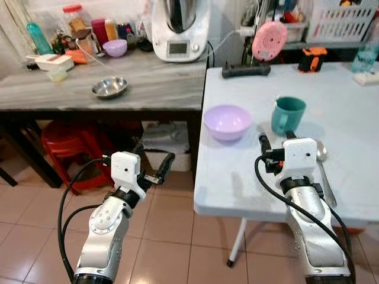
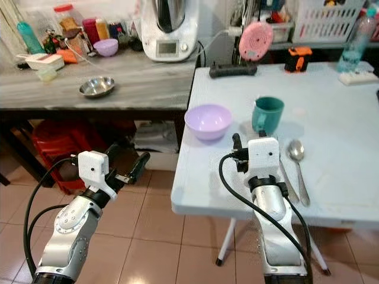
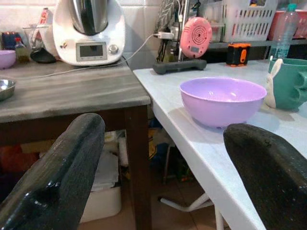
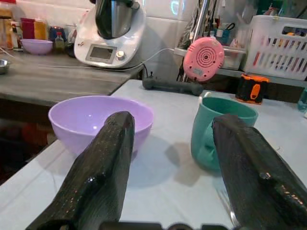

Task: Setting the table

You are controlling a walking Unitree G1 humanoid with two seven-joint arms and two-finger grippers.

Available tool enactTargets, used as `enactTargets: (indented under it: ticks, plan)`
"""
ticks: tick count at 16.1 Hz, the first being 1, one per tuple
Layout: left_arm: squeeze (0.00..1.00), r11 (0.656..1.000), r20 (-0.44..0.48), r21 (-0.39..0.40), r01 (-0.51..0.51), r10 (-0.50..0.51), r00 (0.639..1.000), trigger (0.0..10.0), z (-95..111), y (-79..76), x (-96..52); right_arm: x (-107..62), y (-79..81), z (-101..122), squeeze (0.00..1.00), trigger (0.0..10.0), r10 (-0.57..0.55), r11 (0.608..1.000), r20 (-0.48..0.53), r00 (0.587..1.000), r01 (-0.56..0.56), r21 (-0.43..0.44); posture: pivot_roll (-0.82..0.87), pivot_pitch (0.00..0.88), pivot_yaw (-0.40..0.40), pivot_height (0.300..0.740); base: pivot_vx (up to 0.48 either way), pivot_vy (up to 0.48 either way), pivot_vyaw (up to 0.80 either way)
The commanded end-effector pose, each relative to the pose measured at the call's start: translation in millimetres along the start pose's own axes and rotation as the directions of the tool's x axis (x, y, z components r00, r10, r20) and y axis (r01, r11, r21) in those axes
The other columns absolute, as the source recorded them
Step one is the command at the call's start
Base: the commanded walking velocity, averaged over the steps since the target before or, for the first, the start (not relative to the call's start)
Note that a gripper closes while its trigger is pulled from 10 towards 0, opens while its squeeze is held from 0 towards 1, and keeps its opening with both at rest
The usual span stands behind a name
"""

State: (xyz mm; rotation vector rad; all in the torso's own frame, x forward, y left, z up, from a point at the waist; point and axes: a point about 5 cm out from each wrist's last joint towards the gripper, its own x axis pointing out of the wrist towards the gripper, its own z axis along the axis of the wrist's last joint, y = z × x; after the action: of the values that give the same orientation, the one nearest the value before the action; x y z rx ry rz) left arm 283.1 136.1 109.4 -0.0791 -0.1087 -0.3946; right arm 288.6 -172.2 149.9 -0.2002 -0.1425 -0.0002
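Purple bowl [image 2: 208, 120] and teal mug [image 2: 267, 115] sitting side by side near the front-left part of the white table [image 2: 343, 112], spoon [image 2: 296, 158] lying just right of the right arm. Looks like the place setting is mostly laid out, so probably a matter of nudging or grabbing the next piece. Best to go slow, come in level with the tabletop, aim between bowl and mug without clipping either, and mind the spoon under the wrist. Right gripper [image 4: 175, 158] hovering low over the table, fingers spread wide, holding nothing, bowl and mug straight ahead. Left gripper [image 1: 155, 167] off the table's left edge over the tiled floor [image 1: 172, 236], also wide open and empty
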Motion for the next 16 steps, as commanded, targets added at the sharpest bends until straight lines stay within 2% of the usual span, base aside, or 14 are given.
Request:
enactTargets:
  ticks: [1,3,5,9,12,16]
  plan:
    - [0.0,1.0,-0.005,0.007,0.004,-0.004,1.0,10.0,-1.1,1.8,-2.3,3.1,2.2,6.6,0.0,10.0,0.007,1.0,0.015,1.0,-0.007,0.0,-0.11,0.0,0.107,0.74,0.292,0.0,0.0]
    - [0.0,1.0,-0.006,0.004,0.012,-0.012,1.0,10.0,-1.9,0.2,-2.8,4.2,2.4,6.8,0.0,10.0,0.007,1.0,0.013,1.0,-0.007,0.006,-0.11,0.0,0.106,0.74,0.336,0.0,0.0]
    - [0.0,1.0,-0.009,0.003,0.022,-0.022,1.0,10.0,-3.1,-1.8,-3.2,3.6,3.1,7.1,0.0,10.0,0.013,1.0,0.01,1.0,-0.013,0.011,-0.11,0.0,0.106,0.74,0.343,0.0,-0.58]
    - [0.0,0.999,-0.018,0.0,0.036,-0.036,0.999,10.0,-5.0,-4.0,-4.2,3.3,4.2,8.4,0.0,10.0,0.022,1.0,0.01,1.0,-0.022,-0.003,-0.11,0.0,0.105,0.74,0.333,0.0,0.0]
    - [0.0,1.0,-0.029,-0.011,0.027,-0.027,0.999,10.0,-7.4,-3.2,-7.1,6.9,6.4,10.1,0.0,10.0,0.055,0.998,0.01,0.998,-0.054,-0.036,-0.11,0.0,0.105,0.74,0.0,0.0,0.0]
    - [0.0,0.999,-0.062,0.02,0.047,-0.046,0.997,10.0,-13.0,0.1,-16.7,12.6,8.3,13.8,0.0,10.0,0.112,0.991,0.021,0.993,-0.11,-0.08,-0.1,0.0,0.098,0.74,0.0,0.0,0.0]
